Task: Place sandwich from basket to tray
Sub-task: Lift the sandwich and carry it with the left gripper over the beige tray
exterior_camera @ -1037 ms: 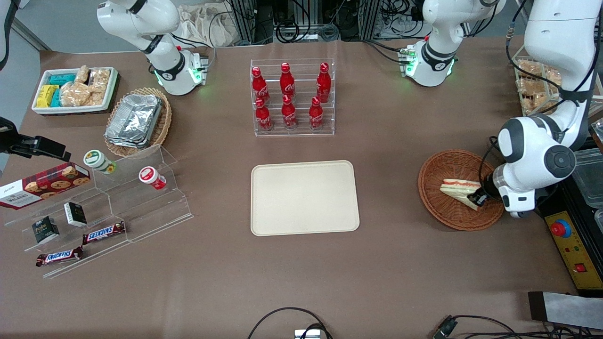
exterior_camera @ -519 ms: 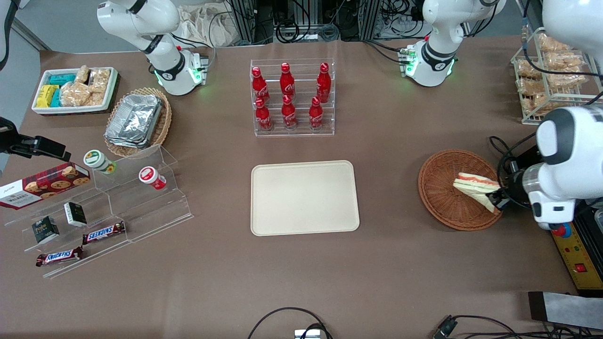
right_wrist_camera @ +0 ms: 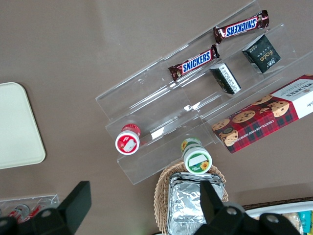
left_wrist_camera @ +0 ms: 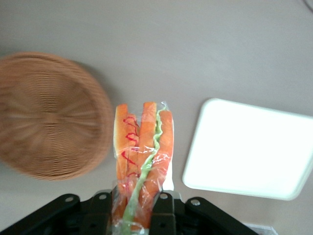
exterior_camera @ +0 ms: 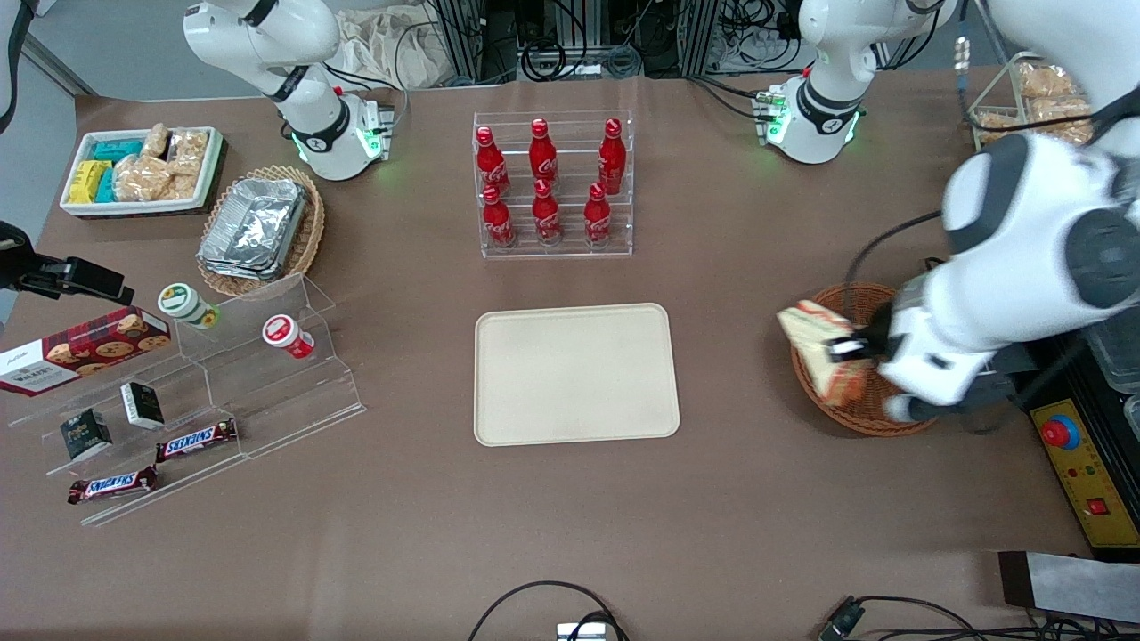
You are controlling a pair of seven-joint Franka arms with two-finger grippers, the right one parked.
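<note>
The left gripper (exterior_camera: 853, 349) hangs above the basket (exterior_camera: 824, 307) rim. Its fingers (left_wrist_camera: 164, 215) clamp the sandwich (exterior_camera: 815, 343). The tray (exterior_camera: 575, 373) lies mid-desk

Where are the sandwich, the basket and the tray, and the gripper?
sandwich (exterior_camera: 815, 343), front view, bread face.
basket (left_wrist_camera: 46, 115), left wrist view, woven floor.
tray (exterior_camera: 574, 374), front view, bare middle.
gripper (exterior_camera: 848, 347), front view, shut on the sandwich above the basket.

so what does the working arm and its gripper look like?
Left arm: glossy white rounded shells, dark grey round joint caps, black cables trailing alongside. Its base glows green. The gripper is matte black with visible screw heads, over the basket's edge nearest the tray.
</note>
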